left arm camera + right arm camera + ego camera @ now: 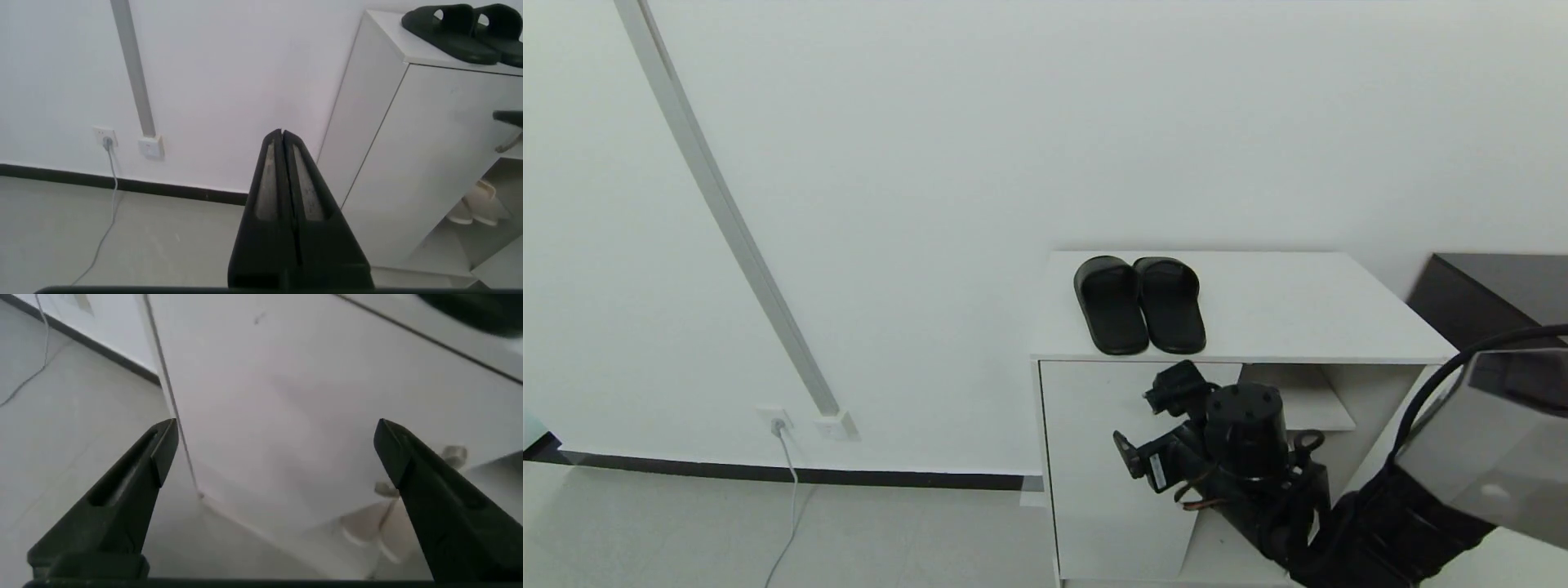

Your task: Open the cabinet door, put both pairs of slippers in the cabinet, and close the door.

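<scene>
A pair of black slippers point(1139, 304) lies on top of the white cabinet point(1274, 314), near its front left edge. The cabinet's left door point(1111, 465) is shut, while the right half stands open and shows a shelf point(1298, 404). A pale pair of slippers point(478, 204) sits low inside the open half, and the pale pair of slippers point(384, 518) is also in the right wrist view. My right gripper point(276, 429) is open, close in front of the left door point(310, 416). Off to the cabinet's left, my left gripper point(282, 143) is shut on nothing.
My right arm point(1486, 445) juts out at the cabinet's right side, and dark furniture point(1494, 294) stands behind it. The wall left of the cabinet has sockets point(837, 426), a hanging cable point(788, 498) and a slanting conduit point(719, 204). Bare floor spreads to the left.
</scene>
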